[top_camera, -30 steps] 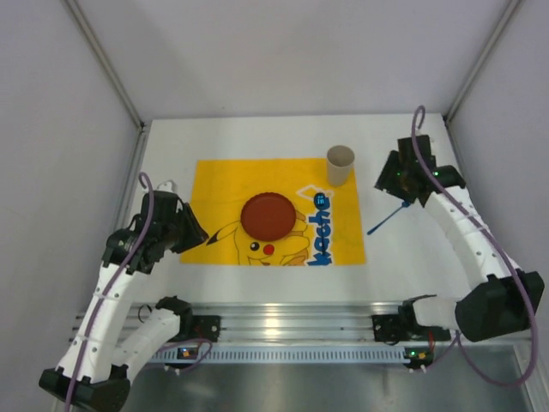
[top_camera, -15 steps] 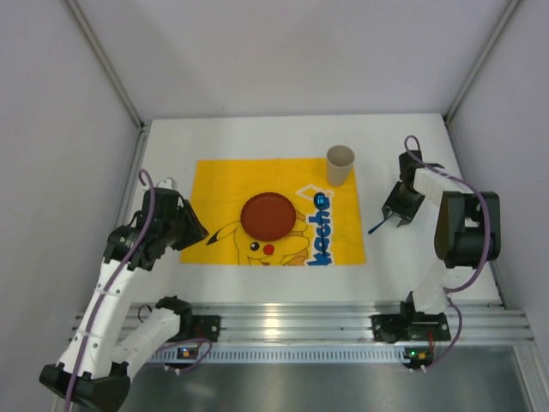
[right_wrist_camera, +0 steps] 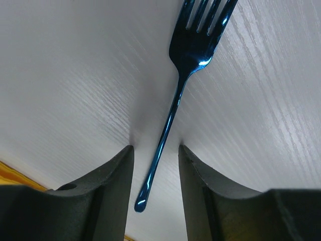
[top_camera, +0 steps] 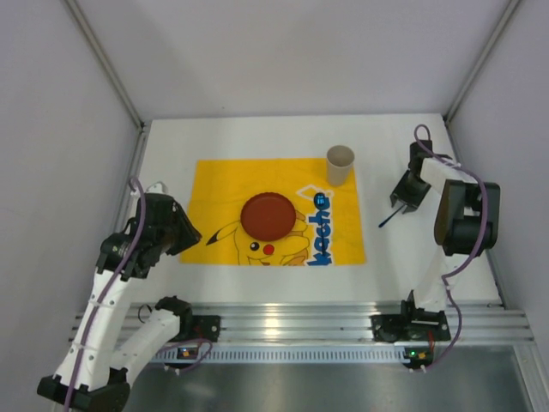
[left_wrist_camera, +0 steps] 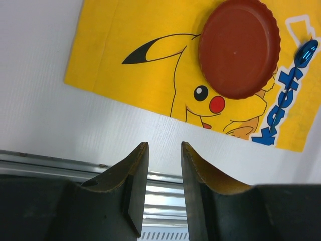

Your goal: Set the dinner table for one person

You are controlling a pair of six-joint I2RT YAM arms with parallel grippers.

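Observation:
The dinner table (top_camera: 257,146) is a plain white top. A blue metal fork (top_camera: 389,216) lies on it to the right of the yellow mat. My right gripper (top_camera: 403,197) is open and low over the fork. In the right wrist view the fork's handle (right_wrist_camera: 173,115) runs between my open fingers (right_wrist_camera: 116,175), and the gripper (right_wrist_camera: 156,148) touches nothing but the table. A red round plate (top_camera: 266,216) sits on the mat, and a beige cup (top_camera: 340,163) stands at the mat's far right corner. My left gripper (left_wrist_camera: 164,150) is open and empty above the table's near edge.
The yellow Pikachu-print mat (top_camera: 214,184) covers the middle of the table. A metal rail (top_camera: 283,322) runs along the near edge. Grey walls and frame posts close in the sides. The plate also shows in the left wrist view (left_wrist_camera: 238,47).
My right arm has folded in and brought its gripper down over the fork's handle. The fork has shifted slightly. My left arm has barely moved.

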